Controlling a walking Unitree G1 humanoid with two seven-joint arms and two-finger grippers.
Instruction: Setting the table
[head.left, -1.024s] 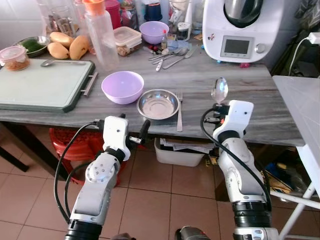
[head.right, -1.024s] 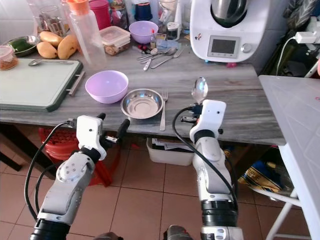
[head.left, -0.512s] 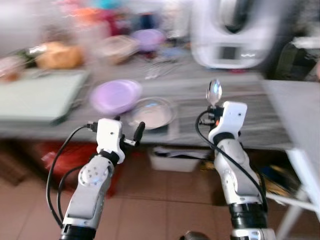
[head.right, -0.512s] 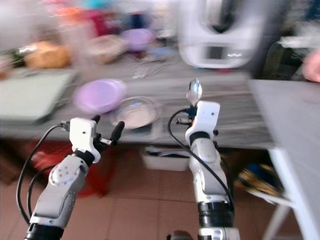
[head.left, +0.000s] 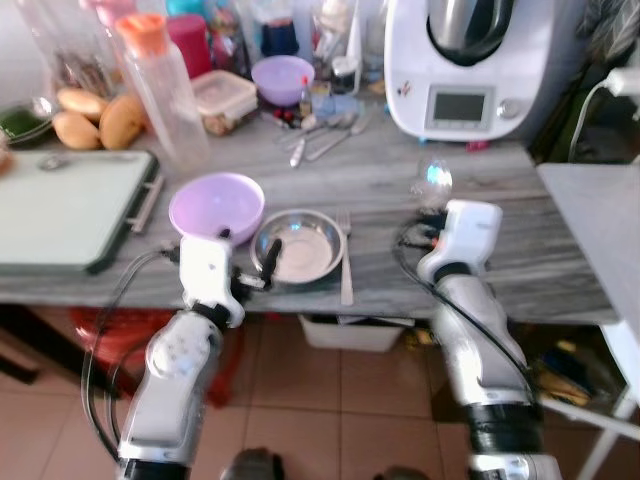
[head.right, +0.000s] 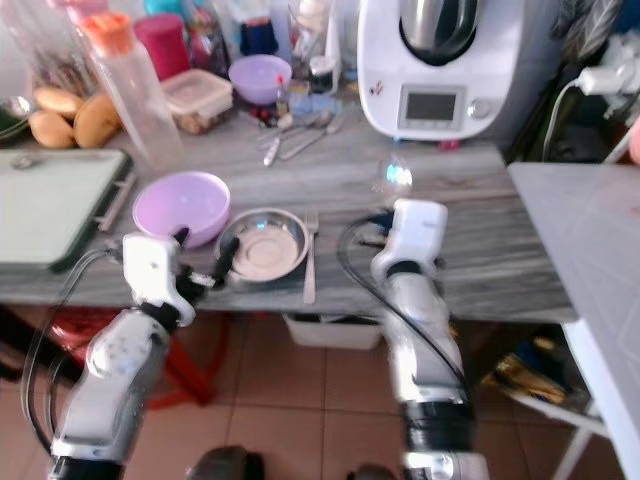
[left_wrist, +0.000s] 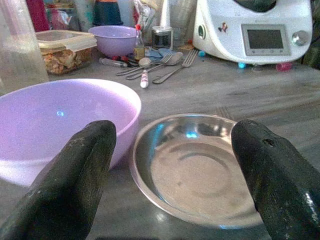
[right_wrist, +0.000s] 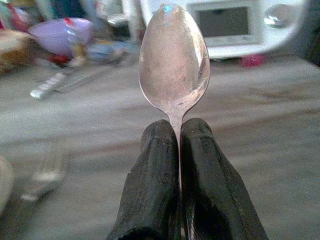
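light: bright, even | head views: slight motion blur | wrist backgrounds: soft

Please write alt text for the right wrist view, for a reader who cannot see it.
The right hand holds a spoon upright, its two black fingers shut on the handle. Behind it lies a grey table, with a fork and a white appliance, blurred.

The worktop (head.left: 520, 240) lay bare of objects to the robot's right of the fork (head.left: 345, 250), from there to its right end, apart from the right claw (head.left: 432, 205) over it holding the spoon (head.left: 432, 180). The steel plate (head.left: 298, 246) and purple bowl (head.left: 217, 205) stood touching or nearly so, leaving no passage between. The left claw (left_wrist: 175, 165) stood spread before both. The rear was crowded: kitchen machine (head.left: 465, 60), loose cutlery (head.left: 325, 130), bottle (head.left: 165, 90), containers (head.left: 225, 95). A cutting board (head.left: 65, 205) occupied the robot's left.
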